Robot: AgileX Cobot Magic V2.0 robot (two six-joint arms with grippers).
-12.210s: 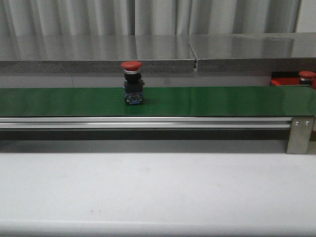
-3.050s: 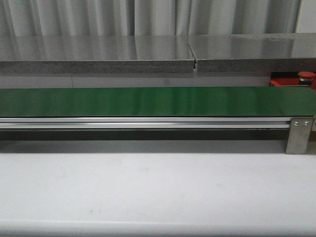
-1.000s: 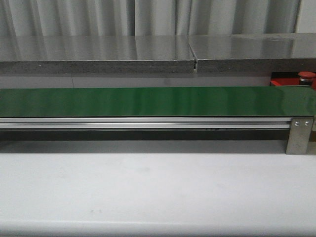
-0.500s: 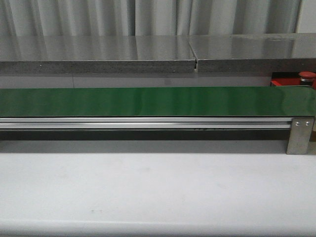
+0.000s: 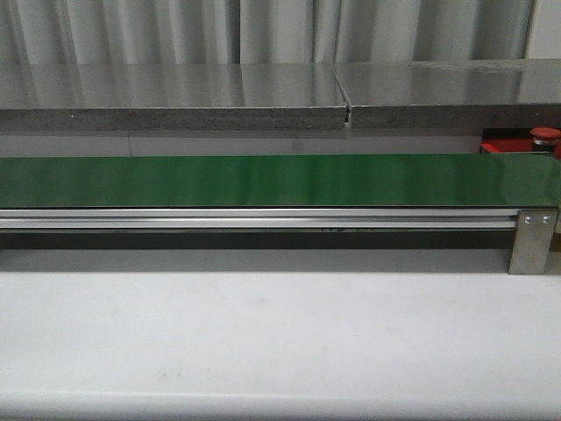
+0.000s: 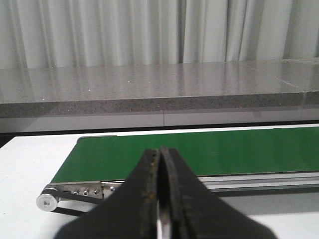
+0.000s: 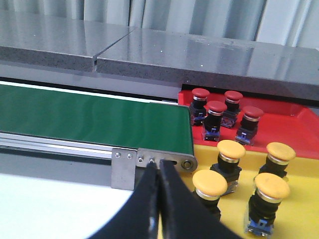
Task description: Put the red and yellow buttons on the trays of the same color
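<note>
- Running across the white desk from edge to edge, the green belt lies bare in the front view, nothing standing on it.
- Belt's aluminium rail sits along its near side; a metal bracket closes the right end.
- Grey stone ledge runs behind the belt, pale curtain behind that.
- Front view, far right edge: a strip of the red tray shows past the belt's end, with one red cap poking up above it.
- Right wrist view gives the fuller picture: red tray sits just beyond the belt's right end, against the ledge.
- Four red buttons stand upright in the red tray, clustered toward its belt-side edge, close together.
- Yellow tray lies beside the red tray, on its near side, the two touching along one edge.
- Four yellow buttons stand upright on the yellow tray, loosely spaced in two pairs.
- Colours match throughout: red on red, yellow on yellow.
- Right gripper: fingers pressed together, nothing between them; hangs near the belt's end bracket, off the trays.
- Left gripper: fingers likewise pressed together and empty, near the belt's left end roller.
- Neither gripper touches a button or a tray.
</note>
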